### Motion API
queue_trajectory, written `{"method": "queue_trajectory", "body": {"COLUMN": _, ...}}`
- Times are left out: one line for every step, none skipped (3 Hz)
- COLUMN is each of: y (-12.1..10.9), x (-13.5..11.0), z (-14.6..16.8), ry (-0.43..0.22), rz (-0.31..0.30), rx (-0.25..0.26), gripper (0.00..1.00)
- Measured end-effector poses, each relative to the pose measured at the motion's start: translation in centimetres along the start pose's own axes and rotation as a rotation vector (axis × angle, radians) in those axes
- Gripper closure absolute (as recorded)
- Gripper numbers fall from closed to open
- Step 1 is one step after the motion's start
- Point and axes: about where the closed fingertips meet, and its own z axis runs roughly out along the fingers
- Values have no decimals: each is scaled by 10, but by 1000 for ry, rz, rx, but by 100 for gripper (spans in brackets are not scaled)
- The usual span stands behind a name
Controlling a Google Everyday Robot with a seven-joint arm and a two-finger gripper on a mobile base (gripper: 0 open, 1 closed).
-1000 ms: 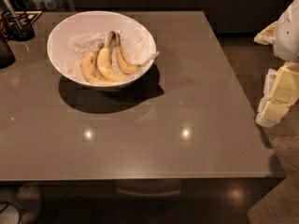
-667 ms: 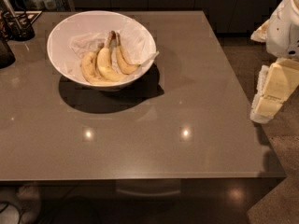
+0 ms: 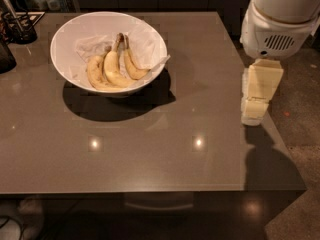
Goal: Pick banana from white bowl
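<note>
Your broad, glossy grey-brown tabletop (image 3: 150, 149) carries everything here, and the arm's bulky white housing (image 3: 280, 19) hangs above its right edge. On the far left part stands the large, round, smooth white bowl (image 3: 67, 39), lined with crumpled white paper (image 3: 145, 46). Below the housing is the blocky cream-coloured claw (image 3: 254, 111), pointing down at the tabletop's right edge, well apart from the bowl. You cannot tell from this view whether it is open or closed. Inside the bowl, a pair of fatter yellow bananas (image 3: 105, 71) lies to the left. Just beside them on the right lies the slender, curved, loose yellow banana (image 3: 134, 70), its dark stem towards the far rim. By my judgement you are in the approach step, with nothing grasped yet. The next move calls for carrying the claw left across the tabletop and above the bowl's rim. Then lower it onto the slim banana's middle, set across its curve and clear of the neighbouring pair.
</note>
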Motion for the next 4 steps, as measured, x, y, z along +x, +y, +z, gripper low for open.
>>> {"method": "queue_trajectory", "body": {"y": -4, "x": -4, "z": -1, "ry": -11, "rz": -3, "rx": 20, "gripper": 0}}
{"method": "queue_trajectory", "body": {"y": -14, "x": -29, "z": 5, "ry": -39, "rz": 6, "rx": 39, "gripper": 0}}
{"method": "queue_trajectory", "body": {"y": -60, "x": -100, "z": 15, "ry": -16, "rz": -11, "rx": 21, "gripper": 0}}
{"method": "queue_trajectory", "body": {"y": -66, "x": -115, "z": 14, "ry": -45, "rz": -24, "rx": 43, "gripper": 0}}
